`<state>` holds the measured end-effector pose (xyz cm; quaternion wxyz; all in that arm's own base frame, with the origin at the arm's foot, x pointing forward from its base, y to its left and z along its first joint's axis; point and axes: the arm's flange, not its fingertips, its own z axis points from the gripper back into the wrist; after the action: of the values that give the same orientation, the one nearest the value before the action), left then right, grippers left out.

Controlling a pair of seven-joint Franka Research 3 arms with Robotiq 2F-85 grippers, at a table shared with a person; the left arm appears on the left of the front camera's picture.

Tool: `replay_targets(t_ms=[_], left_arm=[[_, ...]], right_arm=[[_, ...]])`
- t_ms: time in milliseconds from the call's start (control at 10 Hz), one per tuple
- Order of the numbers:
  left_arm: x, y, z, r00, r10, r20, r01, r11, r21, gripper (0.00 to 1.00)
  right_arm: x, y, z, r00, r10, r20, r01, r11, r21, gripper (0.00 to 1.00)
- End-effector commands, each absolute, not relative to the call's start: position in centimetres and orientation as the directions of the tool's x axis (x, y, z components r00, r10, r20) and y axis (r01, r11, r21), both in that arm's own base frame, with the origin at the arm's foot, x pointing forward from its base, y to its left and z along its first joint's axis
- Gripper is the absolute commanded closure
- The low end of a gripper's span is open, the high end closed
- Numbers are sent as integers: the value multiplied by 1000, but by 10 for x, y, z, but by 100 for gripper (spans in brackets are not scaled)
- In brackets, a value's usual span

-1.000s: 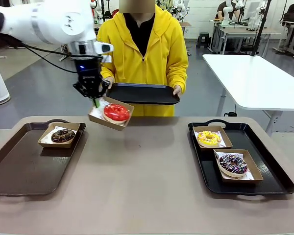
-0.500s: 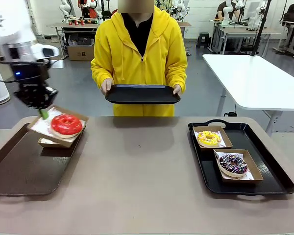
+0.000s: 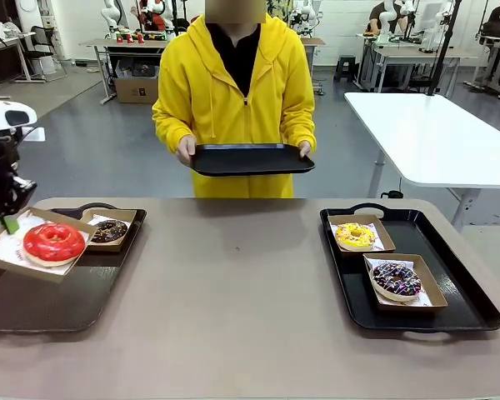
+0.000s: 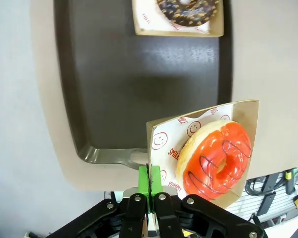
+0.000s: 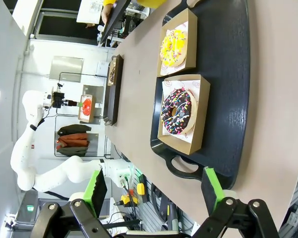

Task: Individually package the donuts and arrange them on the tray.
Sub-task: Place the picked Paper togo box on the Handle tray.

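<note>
Brown cardboard box [image 3: 35, 247]: pinched at one paper-lined edge by the left gripper [image 3: 8, 218], whose jaws are fully closed on it; box hangs tilted above the near left part of the left tray [image 3: 58, 292].
Red donut [image 3: 53, 242]: sits inside the held box; seen in the left wrist view [image 4: 216, 159] leaning toward the box's lower corner.
Dark chocolate donut [image 3: 108, 232]: in its own box at the far end of the left tray, just beside the held box.
Right gripper [image 5: 154, 191]: jaws spread wide, holding nothing, short of the near end of the right tray [image 3: 475, 308].
Yellow donut [image 3: 355, 236]: boxed, far end of the right tray.
Sprinkled chocolate donut [image 3: 397, 280]: boxed, nearer on the same tray.
Person [image 3: 237, 92]: yellow hooded top, stands at the far side holding a black tray [image 3: 248, 159] level in both hands.
</note>
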<state>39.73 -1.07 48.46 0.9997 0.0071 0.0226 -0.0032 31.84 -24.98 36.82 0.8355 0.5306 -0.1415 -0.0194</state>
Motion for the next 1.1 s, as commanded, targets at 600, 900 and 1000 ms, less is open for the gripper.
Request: replay_targets(t_ms=[600, 900, 1000], left_arm=[[397, -3, 480, 998, 9, -56, -8, 1000, 23, 99], [398, -3, 477, 998, 14, -63, -12, 1000, 26, 99], [407, 3, 465, 997, -23, -75, 22, 1000, -22, 99]], right_arm=[[316, -248, 370, 956, -186, 225, -127, 428, 895, 0], [316, -248, 370, 956, -186, 225, -127, 428, 895, 0], [316, -248, 370, 956, -186, 225, -127, 428, 895, 0]])
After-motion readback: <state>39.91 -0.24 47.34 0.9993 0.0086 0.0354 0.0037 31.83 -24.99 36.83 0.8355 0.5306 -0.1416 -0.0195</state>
